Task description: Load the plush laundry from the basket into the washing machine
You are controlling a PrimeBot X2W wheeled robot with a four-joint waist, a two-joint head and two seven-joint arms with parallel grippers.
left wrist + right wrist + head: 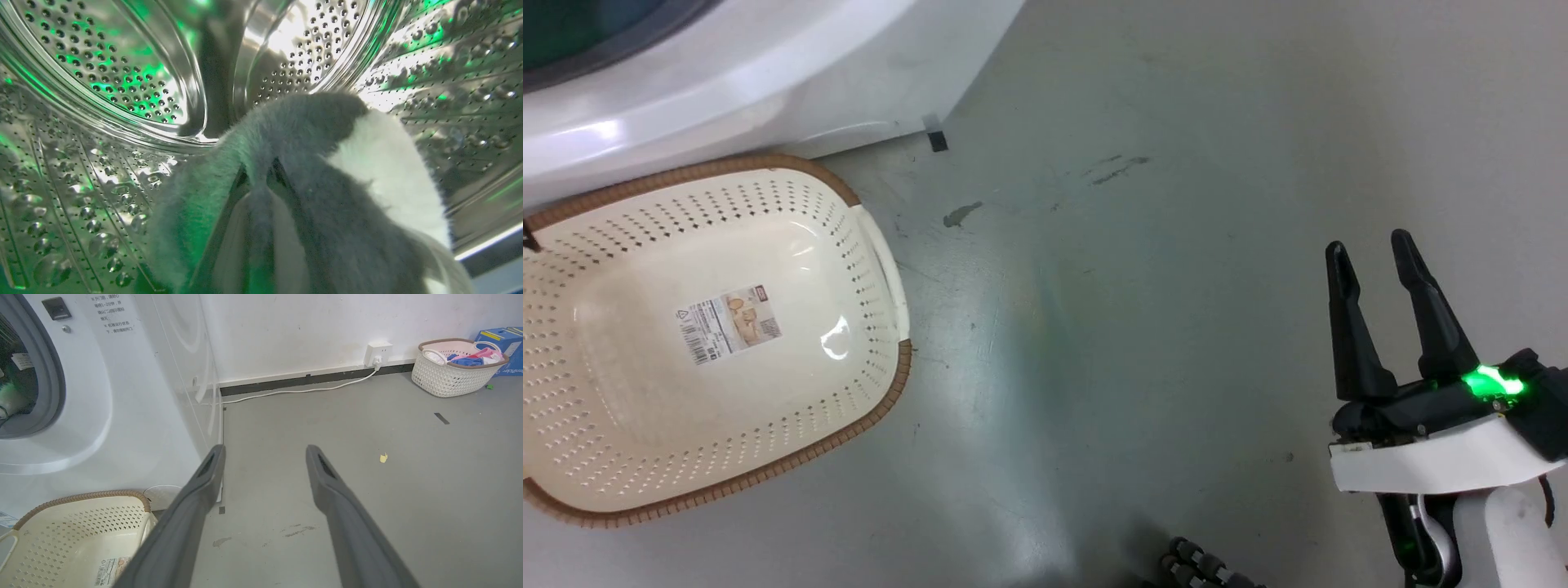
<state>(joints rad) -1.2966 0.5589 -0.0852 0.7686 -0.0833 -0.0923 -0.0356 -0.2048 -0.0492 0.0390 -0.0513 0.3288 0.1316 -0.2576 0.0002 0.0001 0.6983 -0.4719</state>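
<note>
Two grippers: left gripper (261, 173) pinches the plush toy (327, 134) inside the washer (102, 61); right gripper (1368, 241) gapes empty, right of the basket (768, 161).

I see the plush laundry (310, 134), grey-black fur with a white patch, inside the washing machine's (135, 416) shiny perforated drum (102, 61). The cream basket (629, 441) sits upright and empty, just beside the washer front.

The basket (849, 245) sits just beside the washing machine (768, 73), the right hand (1368, 243) well apart, fingers (1352, 327) spread.
</note>
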